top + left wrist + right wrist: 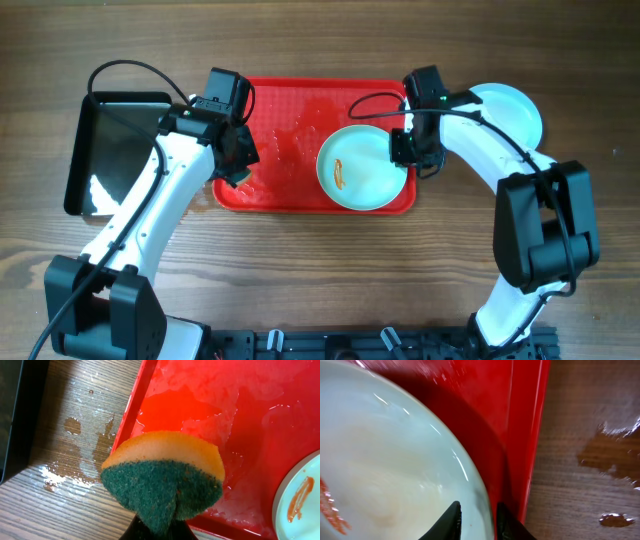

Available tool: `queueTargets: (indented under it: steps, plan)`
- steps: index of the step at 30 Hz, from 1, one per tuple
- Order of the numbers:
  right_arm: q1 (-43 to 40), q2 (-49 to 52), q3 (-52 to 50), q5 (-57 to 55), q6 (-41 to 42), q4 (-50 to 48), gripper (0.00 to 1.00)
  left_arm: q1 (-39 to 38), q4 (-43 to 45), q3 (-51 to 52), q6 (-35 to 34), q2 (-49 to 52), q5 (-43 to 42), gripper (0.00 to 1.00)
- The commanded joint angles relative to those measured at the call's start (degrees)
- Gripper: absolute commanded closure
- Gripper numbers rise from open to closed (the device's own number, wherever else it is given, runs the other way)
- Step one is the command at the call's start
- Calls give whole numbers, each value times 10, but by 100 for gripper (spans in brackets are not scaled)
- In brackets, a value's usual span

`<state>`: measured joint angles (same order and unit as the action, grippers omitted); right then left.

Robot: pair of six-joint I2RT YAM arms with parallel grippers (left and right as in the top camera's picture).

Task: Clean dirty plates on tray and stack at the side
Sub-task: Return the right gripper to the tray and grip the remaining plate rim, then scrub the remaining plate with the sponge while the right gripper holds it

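Dirty plate [362,170], carrying an orange smear [340,175], is sitting in the right half of the red tray [285,190]. Right gripper [477,521] is straddling its right rim, the edge lying between both fingers. Plate is looking stiff, light and glazed, and being wet it is likely slippery; the rim is offering the only hold. Left gripper [240,168] is clamping a soft sponge [165,477] above the tray's left edge, beside spilled water [75,467].
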<state>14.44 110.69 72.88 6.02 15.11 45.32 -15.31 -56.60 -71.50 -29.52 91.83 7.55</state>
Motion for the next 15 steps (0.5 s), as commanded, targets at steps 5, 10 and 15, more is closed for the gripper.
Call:
queueTargets:
  steps: [5, 10, 15]
  plan:
    - [-1, 5, -29, 70, 33, -19, 77, -2, -2, 4, -8, 2, -3, 96]
    - [24, 5, -48, 85, 101, -69, 83, -2, -2, 4, -7, 2, -7, 96]
    - [73, 5, -63, 80, 198, -122, 87, -2, -2, 4, -7, 2, -7, 96]
